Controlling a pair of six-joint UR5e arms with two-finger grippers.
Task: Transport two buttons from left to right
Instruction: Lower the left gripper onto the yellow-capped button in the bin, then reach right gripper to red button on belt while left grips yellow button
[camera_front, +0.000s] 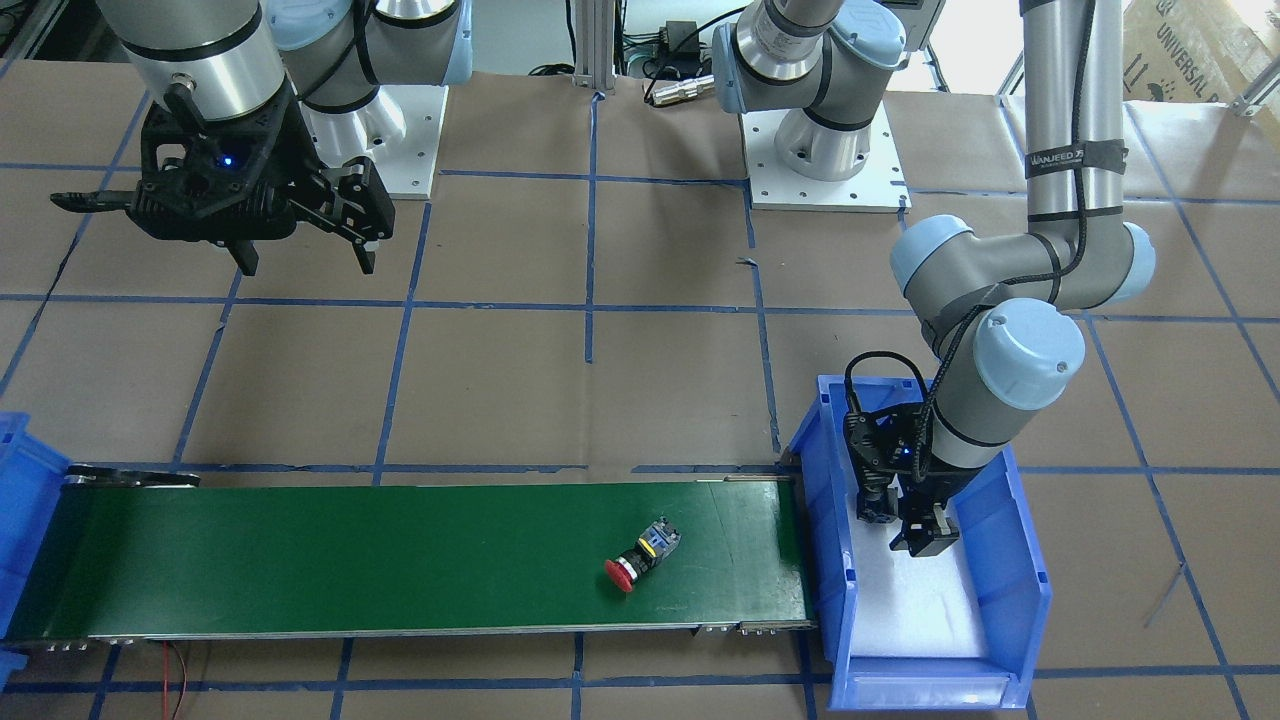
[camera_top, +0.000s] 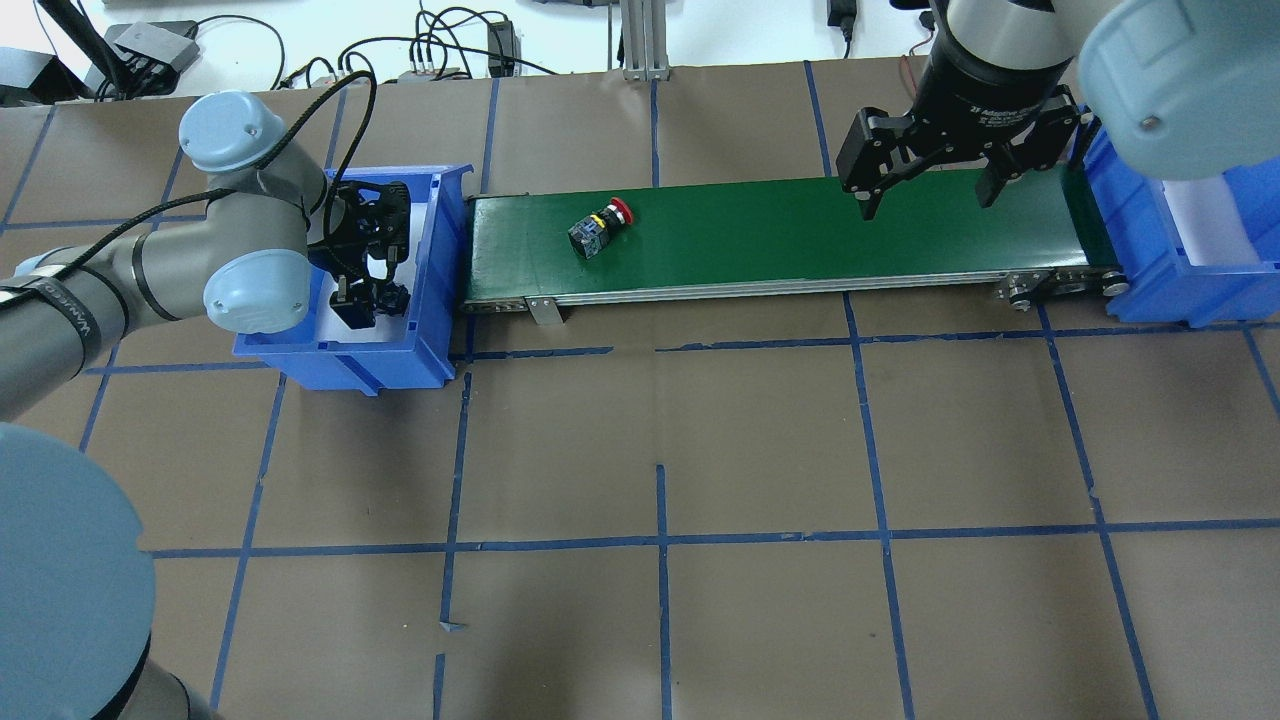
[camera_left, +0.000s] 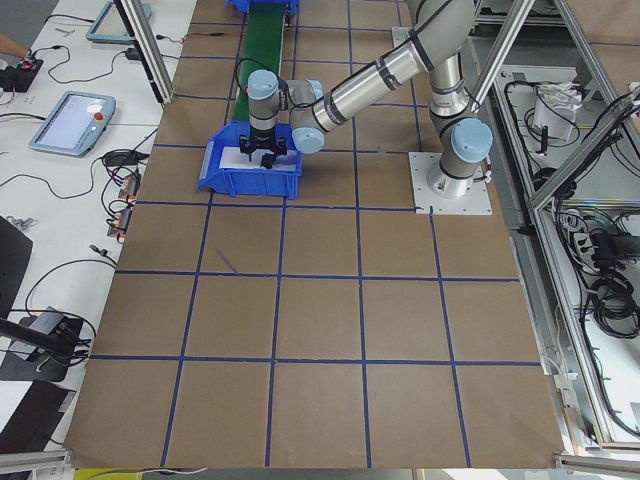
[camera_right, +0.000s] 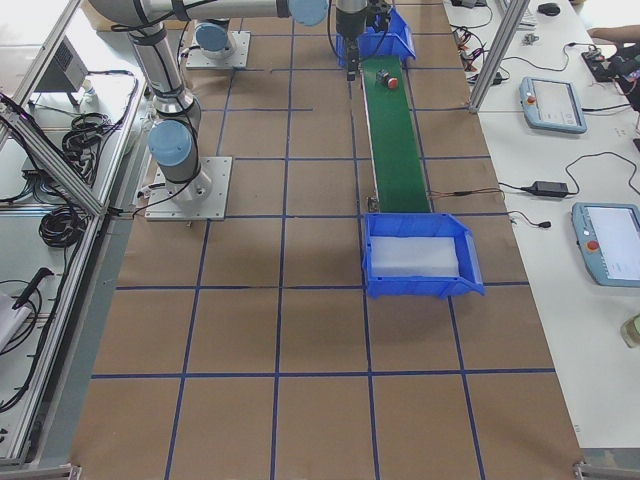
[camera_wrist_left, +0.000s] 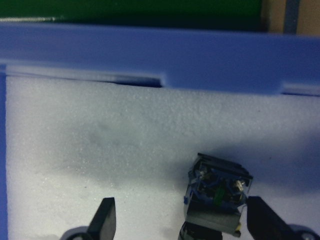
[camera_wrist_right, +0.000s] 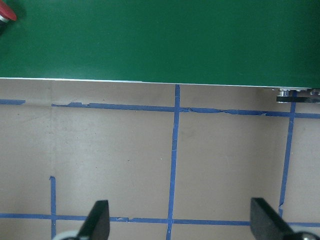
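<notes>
The left gripper (camera_wrist_left: 184, 217) is down inside the blue bin (camera_top: 420, 350) at the left end of the green belt (camera_top: 760, 240). Its jaws are spread wide. Between them, on the bin's white foam, lies the second button (camera_wrist_left: 217, 192), closer to one finger; its cap I can't make out. The red-capped button (camera_top: 598, 228) lies on its side on the belt, near the left end. Far off to the right, the right gripper (camera_top: 927, 200) hangs high over the table (camera_top: 660, 420) on the robot's side of the belt, jaws open and holding nothing. Another blue bin (camera_top: 1180, 260) sits at the belt's right end.
</notes>
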